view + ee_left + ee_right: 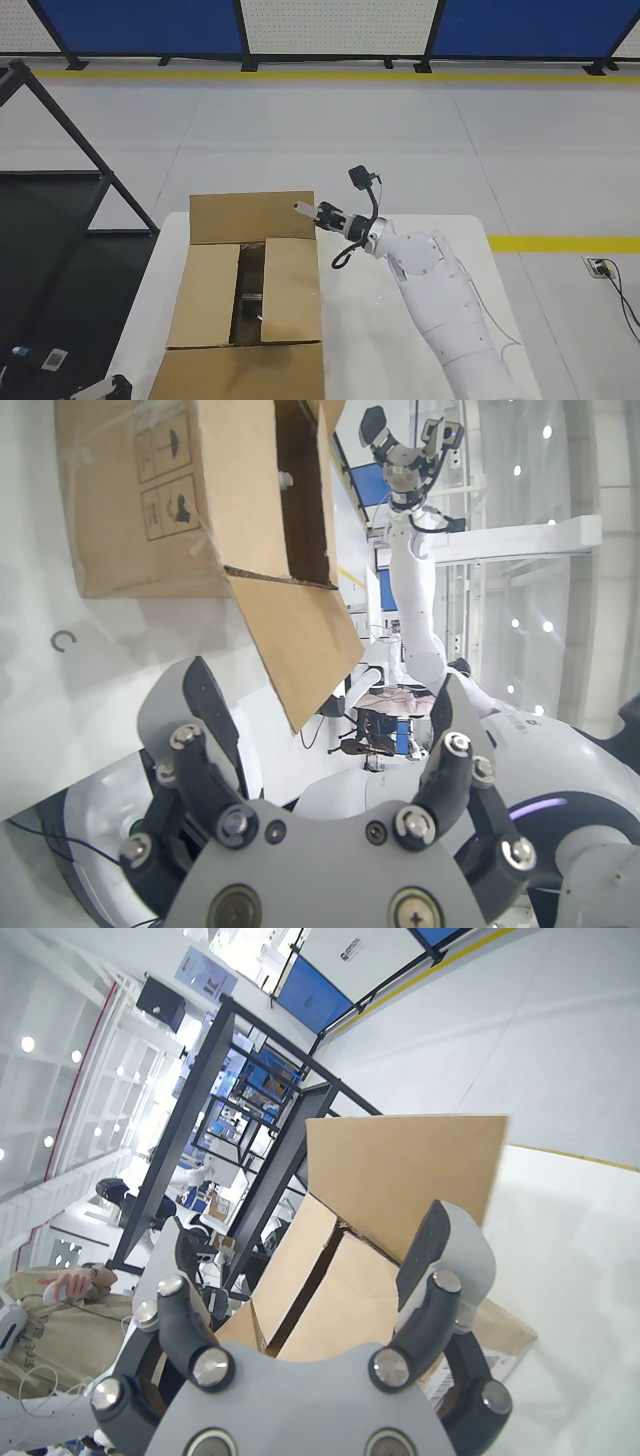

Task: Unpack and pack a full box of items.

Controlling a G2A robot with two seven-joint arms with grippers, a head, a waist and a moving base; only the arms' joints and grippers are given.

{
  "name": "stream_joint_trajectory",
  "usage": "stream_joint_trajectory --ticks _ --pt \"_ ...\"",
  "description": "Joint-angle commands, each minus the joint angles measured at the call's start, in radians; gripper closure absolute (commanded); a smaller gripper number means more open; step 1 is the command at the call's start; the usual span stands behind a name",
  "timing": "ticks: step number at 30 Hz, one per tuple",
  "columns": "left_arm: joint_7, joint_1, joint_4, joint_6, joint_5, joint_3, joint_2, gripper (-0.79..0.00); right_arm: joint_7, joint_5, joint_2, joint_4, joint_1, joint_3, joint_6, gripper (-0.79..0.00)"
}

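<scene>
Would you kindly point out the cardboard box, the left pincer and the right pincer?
cardboard box [290,285]: top view, on a folded-in top flap.
left pincer [322,672]: left wrist view, midway between its fingertips.
right pincer [306,1220]: right wrist view, midway between its fingertips.

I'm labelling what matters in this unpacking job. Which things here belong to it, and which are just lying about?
Part of the job:
cardboard box, flaps partly open
right gripper, open, at the box's far flap
left gripper, open, near the box

Just lying about:
small C-shaped ring on the table
black rack
floor socket
blue partitions
</scene>
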Motion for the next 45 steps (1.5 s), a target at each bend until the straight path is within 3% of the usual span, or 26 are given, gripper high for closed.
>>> stream_joint_trajectory --ticks 1,6,17,34,45 --pt "-0.02 0.005 0.007 0.019 0.042 0.014 0.005 -0.785 -0.039 -0.007 0.003 0.073 0.026 0.002 -0.025 -0.785" --pt "-0.07 -0.002 0.025 0.03 0.109 0.053 0.018 -0.785 -0.105 -0.017 0.004 0.223 0.091 -0.012 -0.104 -0.785" --pt "-0.119 -0.016 0.011 0.083 -0.045 0.106 0.027 -0.785 -0.115 0.034 -0.031 0.414 0.175 -0.062 -0.182 -0.785" --pt "-0.062 -0.012 -0.024 0.161 -0.307 0.099 0.028 -0.785 -0.006 0.19 -0.041 0.44 0.195 -0.052 -0.357 -0.785" --pt "0.111 -0.025 -0.026 0.213 -0.423 0.084 0.022 -0.785 0.186 0.273 -0.04 0.391 0.208 -0.074 -0.398 -0.785"
